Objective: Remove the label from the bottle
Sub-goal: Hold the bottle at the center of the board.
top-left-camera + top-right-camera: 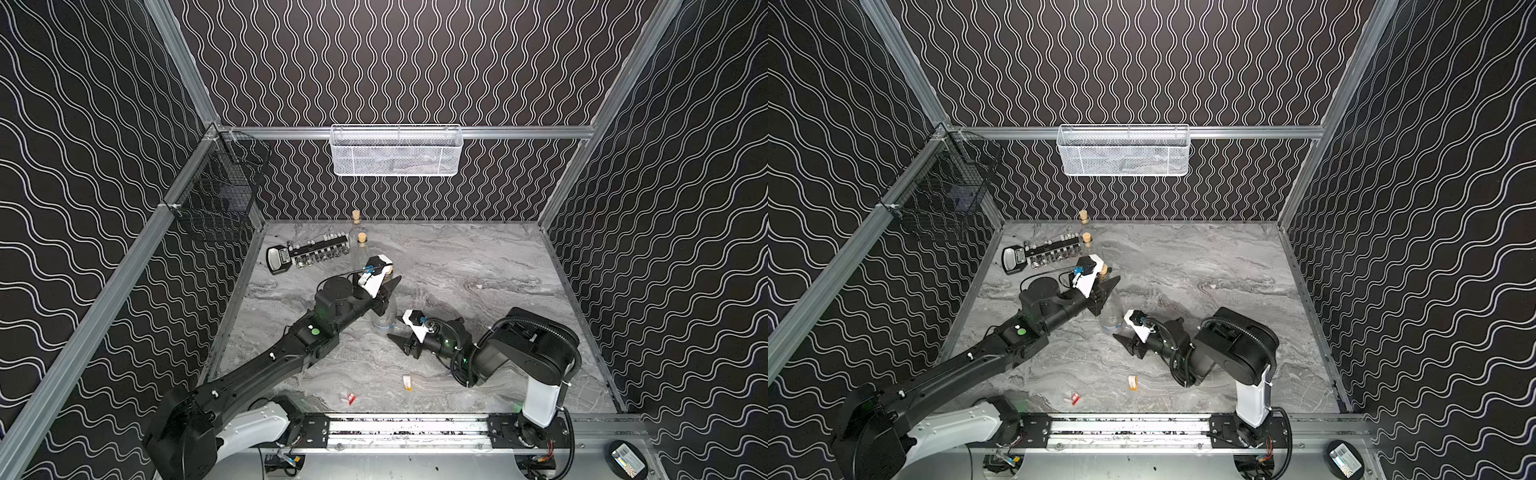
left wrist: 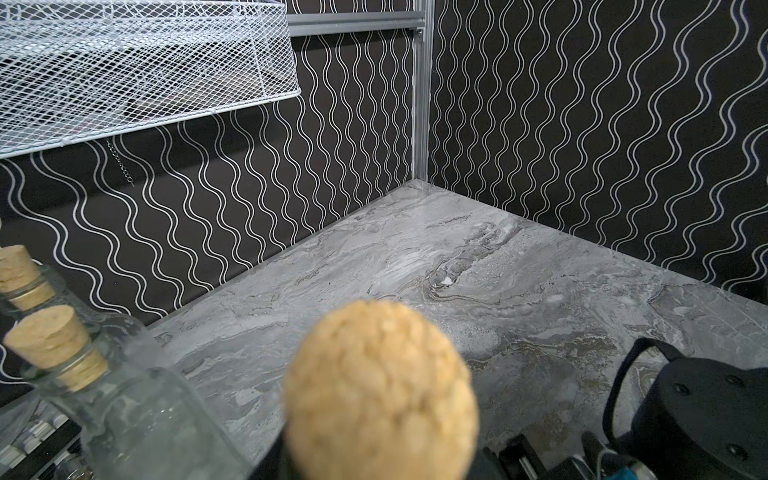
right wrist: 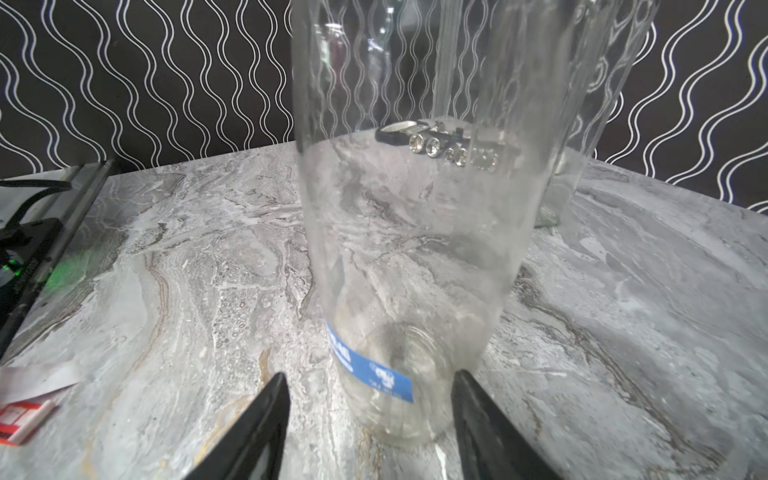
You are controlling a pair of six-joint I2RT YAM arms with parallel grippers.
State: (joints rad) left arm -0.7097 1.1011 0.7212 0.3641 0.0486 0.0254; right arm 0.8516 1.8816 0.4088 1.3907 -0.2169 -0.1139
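Bottle (image 1: 384, 309): stood upright mid-bench (image 1: 498, 266), clear glass, cork (image 2: 380, 386) in
Label (image 3: 370, 368): blue strip low on the wall, just above the base, not yet lifted
Left fingers (image 1: 392, 284): clenched on the neck under the cork
Right fingers (image 3: 266, 415): released, one each side of the base; contact with glass could not be told
Step in hand: judged as catching the label's edge
Done well: one tip needed to meet the strip's end, then peel slowly along the wall, neck grip kept firm against turning
Risk: a sideways shove could have slid the base
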